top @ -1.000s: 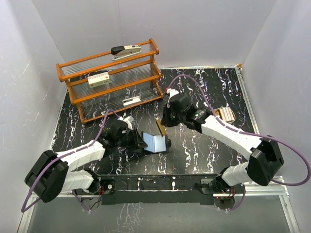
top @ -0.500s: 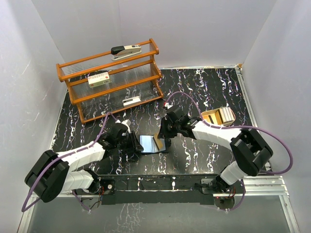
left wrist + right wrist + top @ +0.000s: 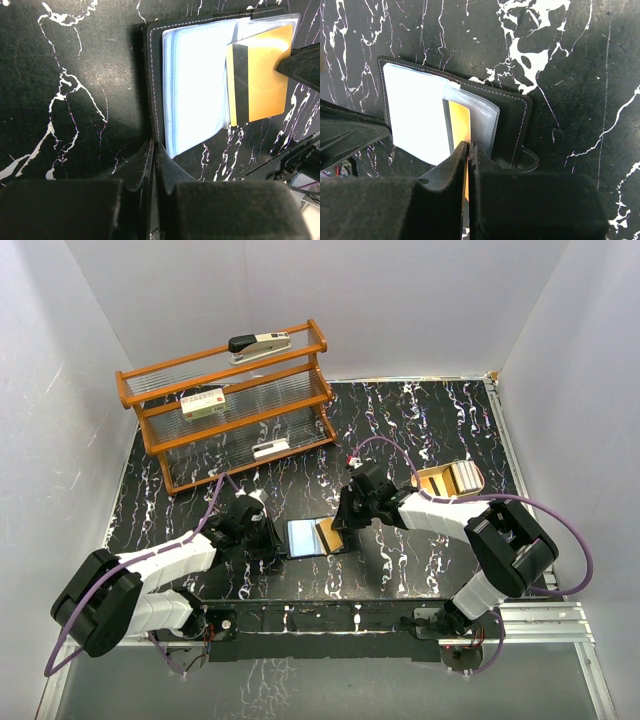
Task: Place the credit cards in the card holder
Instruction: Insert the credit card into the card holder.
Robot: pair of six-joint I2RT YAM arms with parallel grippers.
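The black card holder point(image 3: 305, 537) lies open on the table, its bluish lining point(image 3: 195, 85) facing up. My left gripper point(image 3: 272, 538) is shut on the holder's left cover edge point(image 3: 152, 75), pinned at my fingertips point(image 3: 155, 150). My right gripper point(image 3: 343, 520) is shut on the orange card point(image 3: 459, 122), which has a black stripe. The card's point(image 3: 260, 80) far end lies on the holder's right half, between the lining leaves point(image 3: 480, 117). No dark card is in view.
A wooden rack point(image 3: 230, 405) stands at the back left with a stapler point(image 3: 260, 343) on top and small items on its shelves. A tan tray point(image 3: 450, 478) sits behind my right arm.
My right gripper came down and toward me with the orange card, bringing it onto the holder. The holder, propped up before, now lies flatter. My left gripper shifted slightly.
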